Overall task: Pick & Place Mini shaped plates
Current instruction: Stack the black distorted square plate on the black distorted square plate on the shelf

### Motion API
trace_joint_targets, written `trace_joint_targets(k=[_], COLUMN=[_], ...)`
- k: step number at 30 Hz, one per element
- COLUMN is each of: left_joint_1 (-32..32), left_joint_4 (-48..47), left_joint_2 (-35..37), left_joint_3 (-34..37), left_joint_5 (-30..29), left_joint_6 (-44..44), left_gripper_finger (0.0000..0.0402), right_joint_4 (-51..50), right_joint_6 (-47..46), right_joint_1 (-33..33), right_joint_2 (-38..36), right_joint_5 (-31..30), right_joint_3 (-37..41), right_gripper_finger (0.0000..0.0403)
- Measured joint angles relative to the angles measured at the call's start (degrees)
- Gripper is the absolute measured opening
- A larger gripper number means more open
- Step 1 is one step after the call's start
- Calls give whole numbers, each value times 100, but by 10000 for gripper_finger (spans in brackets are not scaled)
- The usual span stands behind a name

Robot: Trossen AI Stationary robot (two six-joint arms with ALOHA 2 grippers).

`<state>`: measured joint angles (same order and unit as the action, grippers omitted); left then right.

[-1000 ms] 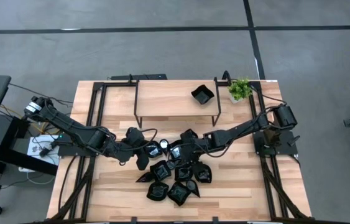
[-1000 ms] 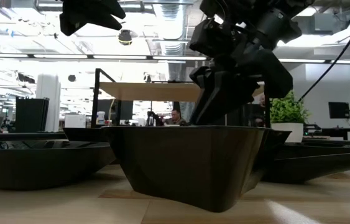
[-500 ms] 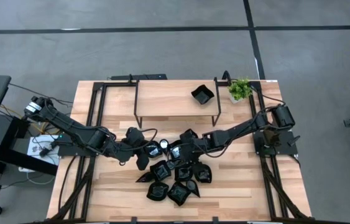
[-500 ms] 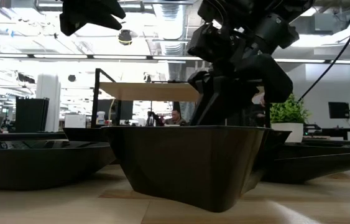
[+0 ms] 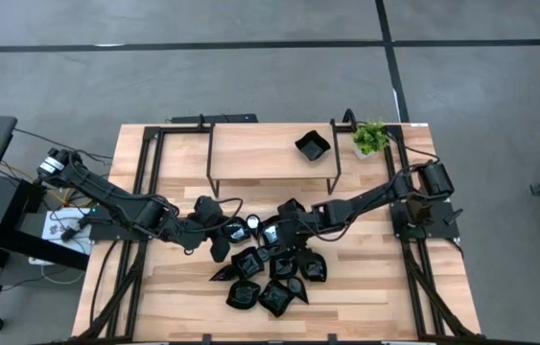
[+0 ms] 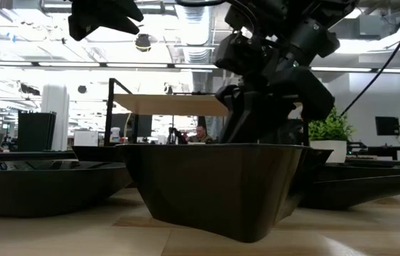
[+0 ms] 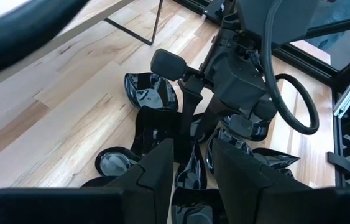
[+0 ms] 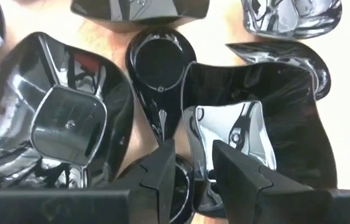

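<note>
Both grippers hang over the pile of mini shaped plates on the desk. The left gripper and right gripper each stand slightly parted, grasping nothing visible. One square plate sits on the shelf.

Glossy, mirror-smooth black plates lie on a pale matt wood table with a dark metal frame.
</note>
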<state>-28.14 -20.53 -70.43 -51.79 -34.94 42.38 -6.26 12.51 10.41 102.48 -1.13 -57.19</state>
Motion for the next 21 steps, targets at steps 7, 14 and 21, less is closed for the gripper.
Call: trace_joint_targets(k=[7,14,21], left_joint_1=[0,0,0], left_joint_4=[0,0,0], left_joint_2=[0,0,0], left_joint_3=[0,0,0], left_joint_5=[0,0,0], left_joint_6=[-7,-7,-7], left_gripper_finger=[113,113,113], right_joint_4=[-45,-87,-89], right_joint_6=[-13,-12,-10], right_joint_1=[-42,-44,-47], right_joint_2=[0,-2,-2], right_joint_5=[-7,-15,-17], right_joint_3=[-2,0,0], right_gripper_finger=[102,102,102])
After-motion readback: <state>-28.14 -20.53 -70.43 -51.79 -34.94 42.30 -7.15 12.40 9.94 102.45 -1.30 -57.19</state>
